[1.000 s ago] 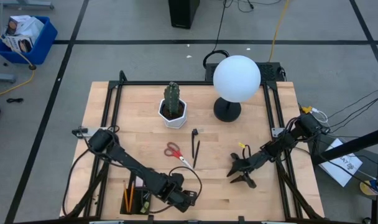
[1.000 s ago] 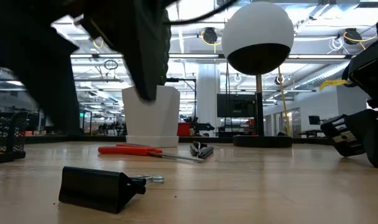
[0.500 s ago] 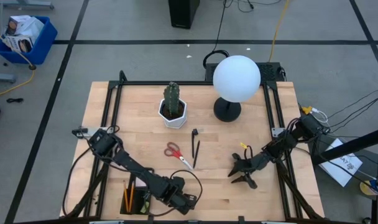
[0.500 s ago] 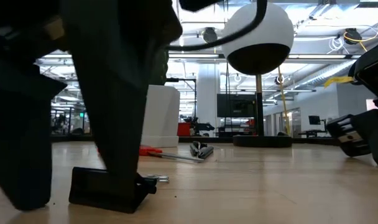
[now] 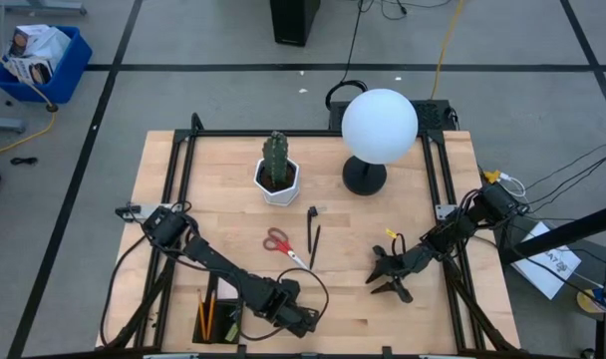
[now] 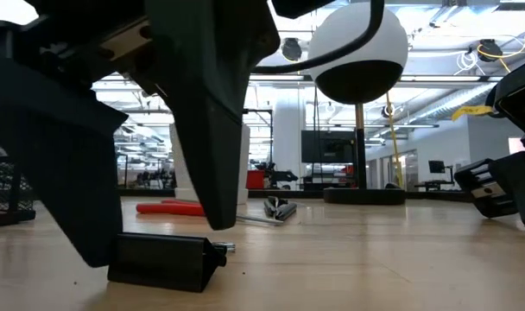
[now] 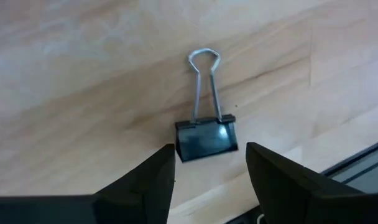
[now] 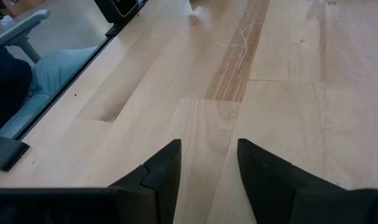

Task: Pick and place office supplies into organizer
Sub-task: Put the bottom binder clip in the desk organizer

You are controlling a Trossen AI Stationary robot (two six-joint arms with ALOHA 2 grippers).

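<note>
The left gripper [image 7: 211, 163] hangs low over the near edge of the table [image 5: 233, 214], its two fingers [image 7: 148, 180] spread apart with nothing between them. Just ahead of the fingertips lies a black binder clip [image 7: 207, 138] flat on the wood, its wire loops pointing away from the gripper. The black body of the clip sits in line with the gap between the fingers, close to them, though contact cannot be made out. In the low view the same clip [image 6: 166, 262] rests on the table right under the dark bulk of the left arm. From above, the left gripper [image 5: 301, 321] is near the table's front edge, and the organizer [image 5: 205, 317], with orange pencils standing in one compartment, is close beside it, on the side of the arm's elbow.

Farther off from the left gripper, toward the middle of the table, lie the red-handled scissors [image 5: 278, 242] and two thin dark pens [image 5: 312, 232]. Beyond those stand a cactus in a white pot [image 5: 276, 170] and a lamp with a white globe [image 5: 379, 126].

The right gripper [image 5: 381, 281] waits just above the wood at the right side of the table, fingers apart and empty, with only bare boards ahead of it.
</note>
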